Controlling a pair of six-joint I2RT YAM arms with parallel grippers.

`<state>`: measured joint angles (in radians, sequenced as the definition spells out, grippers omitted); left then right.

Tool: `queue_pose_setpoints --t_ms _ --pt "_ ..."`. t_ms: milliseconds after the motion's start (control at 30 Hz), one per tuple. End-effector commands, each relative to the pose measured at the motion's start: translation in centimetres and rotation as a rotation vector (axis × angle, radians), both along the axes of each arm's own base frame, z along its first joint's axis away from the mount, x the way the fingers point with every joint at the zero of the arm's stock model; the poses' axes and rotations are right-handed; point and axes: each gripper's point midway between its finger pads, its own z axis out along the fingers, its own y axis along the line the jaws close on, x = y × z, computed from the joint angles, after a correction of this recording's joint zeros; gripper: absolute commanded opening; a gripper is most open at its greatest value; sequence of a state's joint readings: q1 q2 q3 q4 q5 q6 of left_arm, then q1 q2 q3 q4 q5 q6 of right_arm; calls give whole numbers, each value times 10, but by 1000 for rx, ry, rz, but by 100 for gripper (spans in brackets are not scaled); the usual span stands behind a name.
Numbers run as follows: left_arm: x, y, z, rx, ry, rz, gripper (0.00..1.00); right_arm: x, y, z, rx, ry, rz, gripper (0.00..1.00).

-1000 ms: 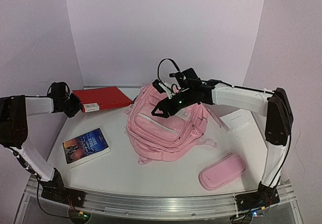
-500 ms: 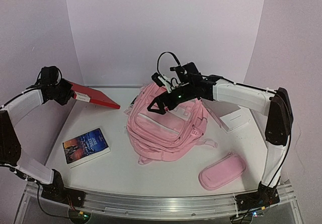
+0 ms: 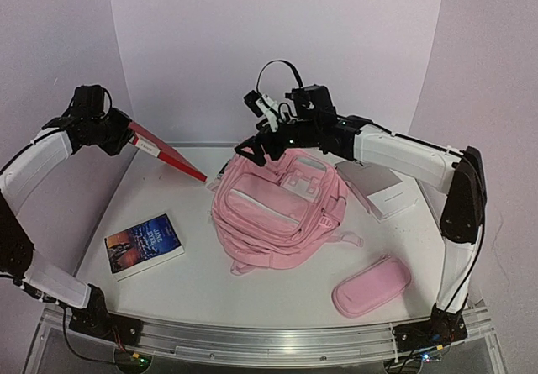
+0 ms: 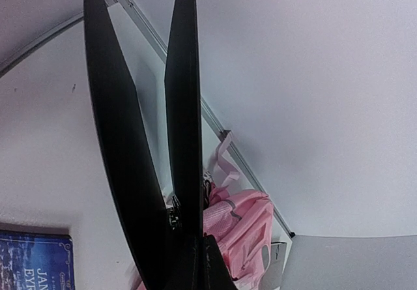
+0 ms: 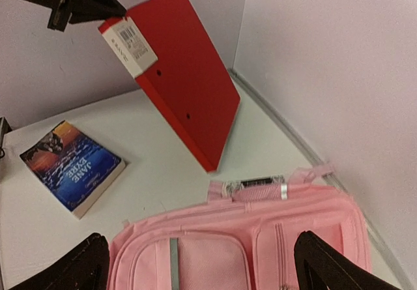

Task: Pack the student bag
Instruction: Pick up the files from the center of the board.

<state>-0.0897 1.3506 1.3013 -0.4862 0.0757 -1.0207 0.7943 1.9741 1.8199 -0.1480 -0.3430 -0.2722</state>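
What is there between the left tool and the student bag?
The red folder, clamped in the left tool, slants down toward the student bag. The top view shows this, and the right wrist view too.

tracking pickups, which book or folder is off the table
The red folder, gripped tilted in the air by the left gripper; the blue paperback lies flat on the table.

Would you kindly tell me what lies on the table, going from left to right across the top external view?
Blue paperback book → large pink fabric backpack → small oblong pink pencil case. The flat white box overlaps the pencil case sideways, so I leave it out.
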Motion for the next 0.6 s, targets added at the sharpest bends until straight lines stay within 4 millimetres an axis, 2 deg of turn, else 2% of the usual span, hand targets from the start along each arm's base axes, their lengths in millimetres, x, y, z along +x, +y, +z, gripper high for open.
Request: queue_pose_setpoints --t_ms 0,167,233,333,433,567 --pt "-6 -15 61 -70 -138 -13 0 -11 49 33 70 -209 60 98" --pt "-13 -31 78 -94 -162 -54 0 -16 87 26 66 -286 90 98" --pt "-16 -39 84 -100 -173 -78 0 -14 99 30 70 -325 90 98" --pt "-20 -54 90 -103 -186 -123 0 -12 117 24 58 -375 104 98" --pt "-23 -68 95 -110 -199 -159 0 -11 131 18 50 -417 110 98" --pt "-25 -90 101 -114 -210 -214 0 -7 138 14 70 -451 103 96"
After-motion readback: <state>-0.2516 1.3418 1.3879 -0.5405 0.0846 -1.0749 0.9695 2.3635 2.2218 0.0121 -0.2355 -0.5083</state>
